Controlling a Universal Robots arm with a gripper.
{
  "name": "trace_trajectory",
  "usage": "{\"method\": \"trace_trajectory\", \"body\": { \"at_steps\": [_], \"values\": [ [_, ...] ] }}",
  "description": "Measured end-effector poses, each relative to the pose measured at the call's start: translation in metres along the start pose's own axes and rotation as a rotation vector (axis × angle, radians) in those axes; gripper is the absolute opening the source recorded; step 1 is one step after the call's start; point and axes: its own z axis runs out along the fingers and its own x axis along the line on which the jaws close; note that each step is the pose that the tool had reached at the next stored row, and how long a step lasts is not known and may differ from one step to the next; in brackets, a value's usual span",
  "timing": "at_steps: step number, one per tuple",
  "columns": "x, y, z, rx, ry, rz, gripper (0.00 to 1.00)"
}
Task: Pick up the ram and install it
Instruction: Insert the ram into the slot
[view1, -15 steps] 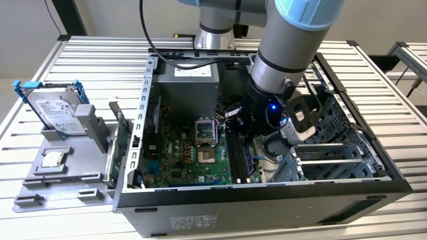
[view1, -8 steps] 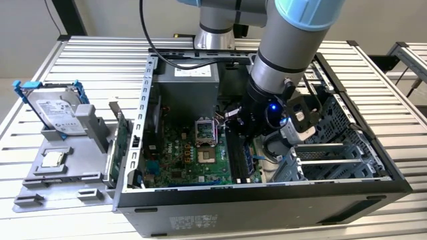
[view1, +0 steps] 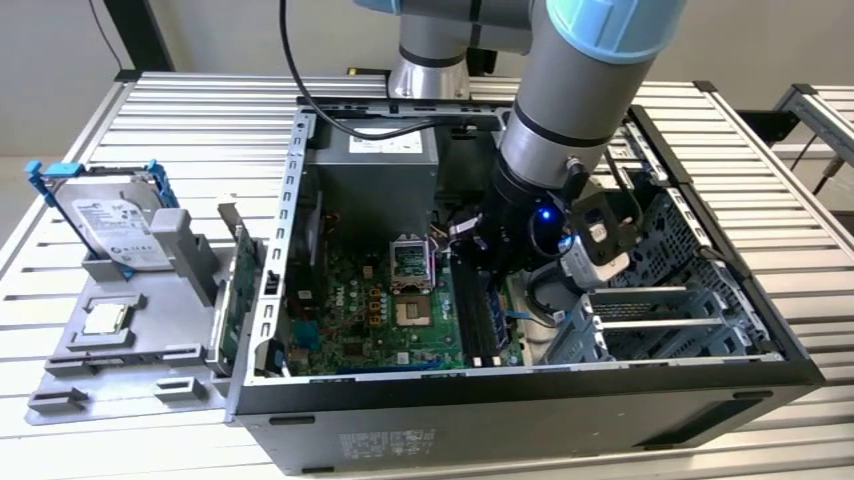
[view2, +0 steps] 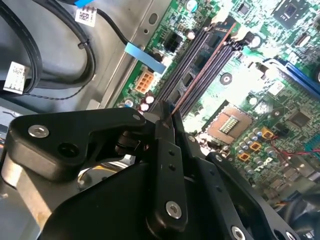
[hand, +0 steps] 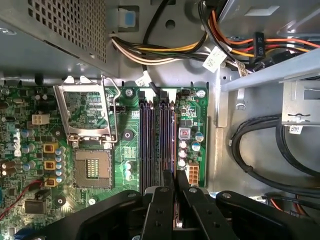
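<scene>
The pincer (view2: 167, 117) is closed on the ram (view2: 200, 75), which shows edge-on in the second wrist view as a thin coppery line running from between the fingertips along the memory slots (view2: 207, 52). So the pick-up is done. The stick sits in line with one of the slots and seems to be lying in it or just over it; whether it is pressed home and its end latches are shut cannot be told from this angle. In the first wrist view the pincer's fingers (hand: 161, 200) stand over the slot bank beside the open processor socket (hand: 92, 165) on the motherboard (hand: 125, 150).

In the exterior view the arm reaches down into the open computer case (view1: 534, 390), which lies on its side on a ribbed metal tabletop (view1: 200, 110). Beyond the case, on the exterior view's left, a grey tray (view1: 120, 350) carries a hard drive (view1: 114, 225) standing in a blue frame and a small silver chip (view1: 104, 318). A pale wall stands behind the tabletop.
</scene>
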Motion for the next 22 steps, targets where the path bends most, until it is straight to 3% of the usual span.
{"method": "trace_trajectory", "body": {
  "at_steps": [7, 14, 22],
  "values": [
    [0.0013, 0.0017, 0.0058, -0.0001, -0.0131, 0.004, 0.00],
    [0.0023, 0.0020, 0.0073, -0.0016, -0.0147, 0.031, 0.00],
    [0.0022, 0.0022, 0.0105, -0.0014, -0.0155, 0.032, 0.00]
  ]
}}
